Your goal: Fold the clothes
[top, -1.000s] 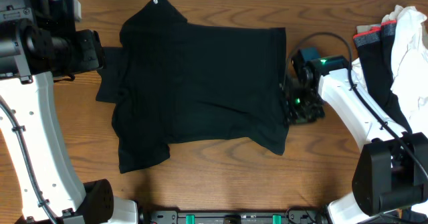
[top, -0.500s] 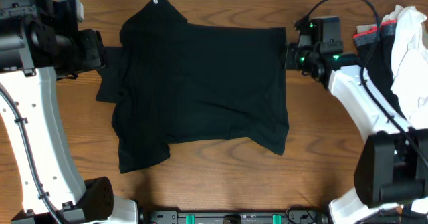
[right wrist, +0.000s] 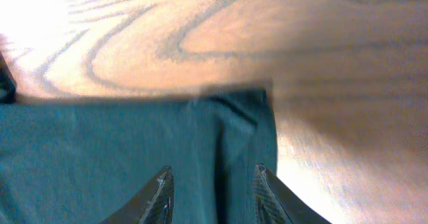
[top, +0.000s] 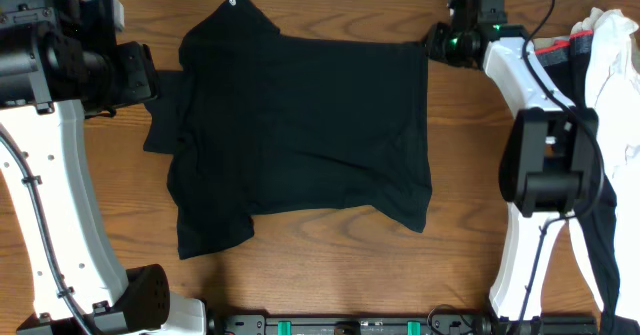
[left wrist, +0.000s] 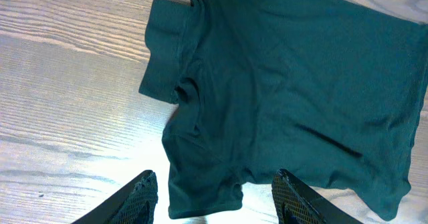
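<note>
Swinging up from the T-shirt's [top: 300,125] right edge, the right arm [top: 515,60] now sits at the shirt's upper right corner in the overhead view. The left arm [top: 50,145] has not shifted from beside the left sleeve. The shirt lies spread flat on the wooden surface [top: 470,225], with a small white mark [top: 236,2] at its top edge, too small to read. From the left wrist, the left jaws stand spread wide above the shirt. From the right wrist, the right jaws are parted over the shirt's corner, gripping nothing.
</note>
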`<move>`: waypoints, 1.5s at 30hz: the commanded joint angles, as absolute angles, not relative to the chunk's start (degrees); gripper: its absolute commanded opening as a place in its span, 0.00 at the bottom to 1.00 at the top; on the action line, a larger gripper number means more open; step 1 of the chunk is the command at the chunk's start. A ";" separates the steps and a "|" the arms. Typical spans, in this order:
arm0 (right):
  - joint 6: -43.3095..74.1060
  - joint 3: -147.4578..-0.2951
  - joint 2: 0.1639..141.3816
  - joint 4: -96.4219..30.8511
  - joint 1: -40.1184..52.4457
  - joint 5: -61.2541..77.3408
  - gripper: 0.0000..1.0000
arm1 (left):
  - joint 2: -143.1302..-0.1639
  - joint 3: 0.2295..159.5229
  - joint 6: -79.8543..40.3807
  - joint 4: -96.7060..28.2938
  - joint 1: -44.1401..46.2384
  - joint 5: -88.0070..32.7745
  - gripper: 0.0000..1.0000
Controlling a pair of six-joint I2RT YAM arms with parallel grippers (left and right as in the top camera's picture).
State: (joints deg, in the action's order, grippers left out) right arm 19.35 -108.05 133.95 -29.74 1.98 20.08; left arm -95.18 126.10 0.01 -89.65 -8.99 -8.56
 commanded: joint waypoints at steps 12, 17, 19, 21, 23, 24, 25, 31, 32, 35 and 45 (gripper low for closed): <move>27.83 -112.49 143.22 -23.68 0.71 28.51 0.34 | -95.48 125.99 -0.25 -89.67 -9.30 -7.92 0.57; 27.83 -112.49 143.22 -23.94 -0.38 28.86 0.34 | -95.48 125.99 -0.25 -89.65 -9.30 -7.92 0.57; 27.79 -112.49 143.22 -25.04 -0.95 28.14 0.34 | -95.48 125.99 -0.25 -89.67 -9.30 -7.92 0.57; 27.81 -112.49 143.22 -25.26 -1.69 28.58 0.33 | -95.48 125.99 -0.25 -89.67 -9.30 -7.90 0.57; 27.79 -112.49 143.22 -25.10 -2.46 29.80 0.31 | -95.48 125.99 -0.25 -89.67 -9.30 -7.92 0.57; 27.79 -112.49 143.22 -25.12 -2.74 30.33 0.29 | -95.48 125.99 -0.25 -89.65 -9.30 -7.92 0.58; 27.79 -112.49 143.22 -25.17 -3.01 30.92 0.29 | -95.48 125.99 -0.25 -89.65 -9.30 -7.92 0.58; 27.16 -112.49 143.22 -25.61 -3.20 31.99 0.29 | -95.48 125.99 -0.25 -89.49 -9.30 -7.90 0.57; 27.16 -112.49 143.22 -25.78 -3.20 31.99 0.29 | -95.48 125.99 -0.25 -89.52 -9.30 -7.92 0.58; 27.11 -112.49 143.22 -26.65 -3.07 31.97 0.29 | -95.48 125.99 -0.25 -89.49 -9.30 -7.90 0.57; 25.63 -112.46 143.26 -26.96 -1.41 31.51 0.27 | -95.48 125.99 -0.25 -89.49 -9.30 -7.90 0.57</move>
